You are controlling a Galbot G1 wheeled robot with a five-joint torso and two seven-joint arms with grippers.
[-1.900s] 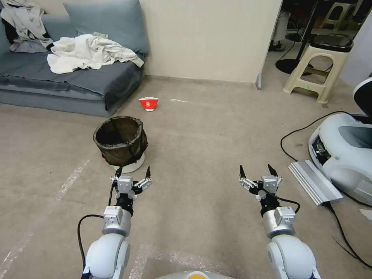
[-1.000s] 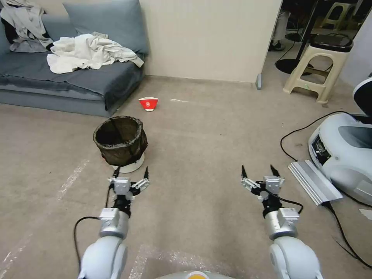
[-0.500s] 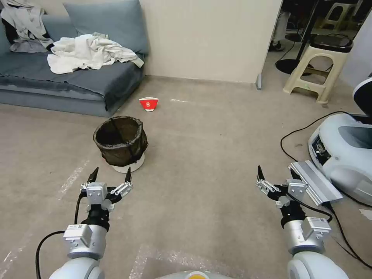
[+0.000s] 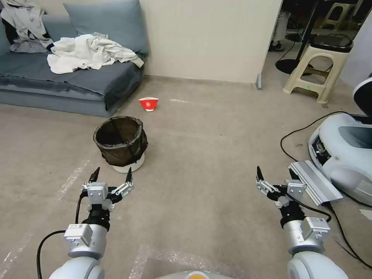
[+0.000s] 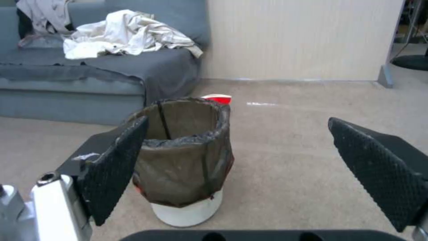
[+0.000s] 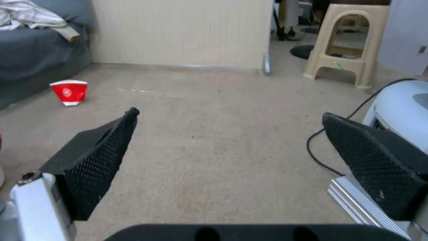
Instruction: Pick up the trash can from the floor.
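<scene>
Since the picture from about two seconds back, both arms have drawn toward the robot and spread apart: the left tool [image 4: 111,176], which had its tips just beside the base of the trash can [image 4: 121,144], now hangs near it but apart from it, offset toward the robot's left, and the right tool [image 4: 274,174] has swung out toward the ribbed silver block [image 4: 314,182] beside the white machine [image 4: 343,153]; over the last half second almost nothing has shifted. Both tools are released, their black fingers [image 5: 113,167] spread wide with nothing between them. The trash can stands upright on the floor [image 4: 205,147], well out from the front edge of the grey sofa [image 4: 73,83], a white bin whose bare base shows under a crinkled dark bag folded over the rim. In the left wrist view the trash can [image 5: 185,157] sits ahead of the tool's spread fingers, and the bag's hollow looks dark; whether anything lies inside cannot be told. A small red-and-white paper bowl [image 4: 148,104] rests on the floor beyond the can, near the sofa's corner; its contents cannot be seen. Pale crumpled clothes [image 4: 89,52] lie on the sofa seat.
</scene>
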